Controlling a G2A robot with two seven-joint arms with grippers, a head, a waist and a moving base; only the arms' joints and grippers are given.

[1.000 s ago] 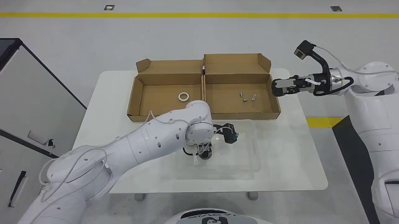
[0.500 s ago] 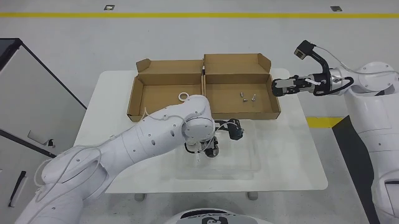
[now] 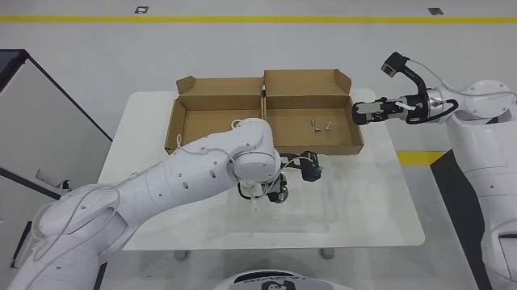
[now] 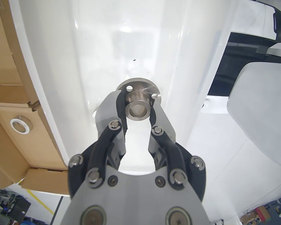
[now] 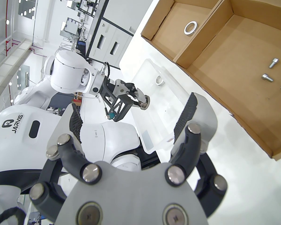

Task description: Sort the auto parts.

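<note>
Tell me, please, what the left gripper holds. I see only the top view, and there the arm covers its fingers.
Observer: In the left wrist view, the left gripper is shut on a flanged metal bushing, gripped by its neck.
Operator: Does anything lie in the clear tray?
Observer: Yes. The right wrist view shows one small metal ring lying in it.
Operator: And the right gripper, is it free?
Observer: Its own wrist view shows it open, with nothing in it.
</note>
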